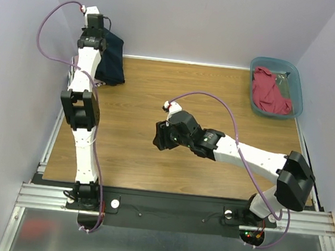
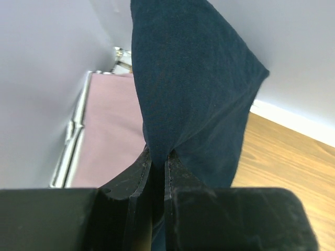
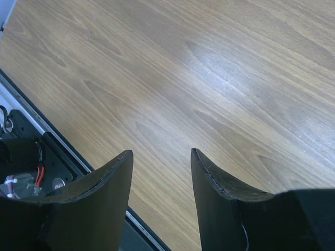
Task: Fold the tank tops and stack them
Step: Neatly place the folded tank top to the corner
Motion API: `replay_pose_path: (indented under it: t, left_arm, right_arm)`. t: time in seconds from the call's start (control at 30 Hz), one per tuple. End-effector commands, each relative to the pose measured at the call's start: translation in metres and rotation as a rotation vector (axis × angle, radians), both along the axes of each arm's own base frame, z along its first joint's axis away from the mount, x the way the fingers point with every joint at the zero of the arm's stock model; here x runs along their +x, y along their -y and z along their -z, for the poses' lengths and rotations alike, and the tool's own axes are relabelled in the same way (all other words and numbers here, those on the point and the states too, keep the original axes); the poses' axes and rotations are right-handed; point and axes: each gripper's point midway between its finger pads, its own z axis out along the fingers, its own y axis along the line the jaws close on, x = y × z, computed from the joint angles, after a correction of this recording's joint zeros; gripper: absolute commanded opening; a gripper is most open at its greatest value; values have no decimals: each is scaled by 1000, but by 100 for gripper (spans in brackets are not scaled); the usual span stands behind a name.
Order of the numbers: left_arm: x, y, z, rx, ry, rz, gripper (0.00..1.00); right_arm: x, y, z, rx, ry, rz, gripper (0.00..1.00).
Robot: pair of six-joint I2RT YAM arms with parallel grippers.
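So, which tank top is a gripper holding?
The navy tank top, pinched in the left gripper; the red one lies loose in the teal bin.

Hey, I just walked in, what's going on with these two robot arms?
The left hand is shut on a navy top, holding it at the far left corner of the table. The right hand is open and empty, hovering over bare wood near the middle. A red top lies crumpled in the bin at the far right. A folded stack is visible in the far left corner.
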Motion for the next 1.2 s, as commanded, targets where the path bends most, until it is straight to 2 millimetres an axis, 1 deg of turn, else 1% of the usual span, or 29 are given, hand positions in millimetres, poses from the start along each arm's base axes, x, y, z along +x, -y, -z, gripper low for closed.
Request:
replay_pose_path:
  t: [0.0, 0.03, 0.07, 0.13, 0.17, 0.23, 0.27, 0.3, 0.37, 0.43, 0.5, 0.57, 0.6, 0.63, 0.67, 0.7, 0.73, 0.77, 0.8, 0.83, 0.87, 0.9, 0.93, 0.97, 1.0, 1.03, 1.07, 1.1, 1.17]
  left_arm:
    - [-14, -46, -69, -4, 178, -97, 0]
    - [-15, -61, -64, -4, 187, -125, 0]
    - [-15, -69, -43, -15, 154, -142, 1]
    - [-17, -84, -28, -22, 135, -179, 14]
    - [-19, -95, -15, -29, 117, -217, 29]
    - [-20, -100, -9, -47, 106, -221, 50]
    - [-20, -99, -10, -47, 110, -218, 57]
    - [-23, -97, -14, -53, 118, -212, 60]
    - [-23, -93, -29, -61, 163, -196, 66]
    - [-30, -85, -47, -73, 202, -168, 67]
    - [-34, -76, -68, -79, 246, -137, 68]
    - [-37, -70, -77, -81, 257, -121, 68]
    - [-42, -63, -87, -87, 270, -104, 68]
    - [-43, -54, -89, -100, 275, -91, 68]
    - [-47, -46, -80, -115, 256, -79, 68]
    - [-55, -38, -94, -124, 280, -61, 68]
    - [-60, -31, -96, -133, 282, -53, 68]
    - [-63, -13, -98, -160, 296, -31, 68]
    - [-73, 11, -99, -178, 302, 15, 68]
    - [-83, 13, -96, -188, 293, 13, 68]
    - [-88, 38, -99, -213, 313, 44, 68]
    - [-105, 53, -96, -222, 309, 71, 68]
    - [-114, 73, -97, -230, 316, 103, 68]
    - [-121, 86, -98, -243, 329, 122, 68]
    - [-139, 117, -94, -269, 319, 190, 69]
    - [-148, 128, -94, -275, 326, 212, 69]
    - [-157, 140, -93, -283, 324, 233, 69]
    - [-179, 168, -86, -295, 309, 300, 69]
    - [-204, 199, -77, -298, 291, 366, 68]
  right_arm:
    - [8, -12, -22, 56, 27, -8, 54]
    - [8, -12, -22, 55, 26, -6, 54]
    - [8, -12, -21, 54, 27, -4, 54]
    - [9, -10, -19, 49, 24, 2, 54]
    - [8, -11, -19, 50, 23, 0, 54]
    - [9, -9, -18, 47, 24, 7, 56]
    - [9, -8, -17, 47, 23, 12, 58]
    - [9, -8, -18, 47, 23, 14, 59]
    - [9, -7, -20, 55, 22, 20, 61]
    - [9, -6, -24, 64, 24, 26, 62]
    - [9, -5, -28, 72, 29, 33, 67]
    - [10, -4, -31, 78, 35, 43, 70]
    - [11, -3, -31, 76, 38, 50, 70]
    - [13, 0, -34, 78, 47, 61, 70]
    - [13, 2, -38, 83, 56, 67, 72]
    - [14, 3, -40, 85, 64, 74, 73]
    - [14, 4, -42, 86, 68, 76, 73]
    - [15, 6, -44, 87, 77, 77, 74]
    - [15, 10, -49, 95, 86, 80, 74]
    - [14, 11, -51, 99, 88, 80, 74]
    - [15, 14, -54, 104, 94, 82, 75]
    - [15, 18, -59, 115, 102, 85, 75]
    - [15, 20, -62, 120, 105, 91, 76]
    - [15, 25, -60, 121, 100, 98, 76]
    - [14, 28, -60, 120, 96, 103, 77]
    - [13, 37, -60, 121, 90, 121, 77]
    - [13, 39, -66, 136, 97, 129, 77]
    - [11, 46, -60, 123, 88, 140, 77]
    - [10, 60, -68, 141, 103, 187, 80]
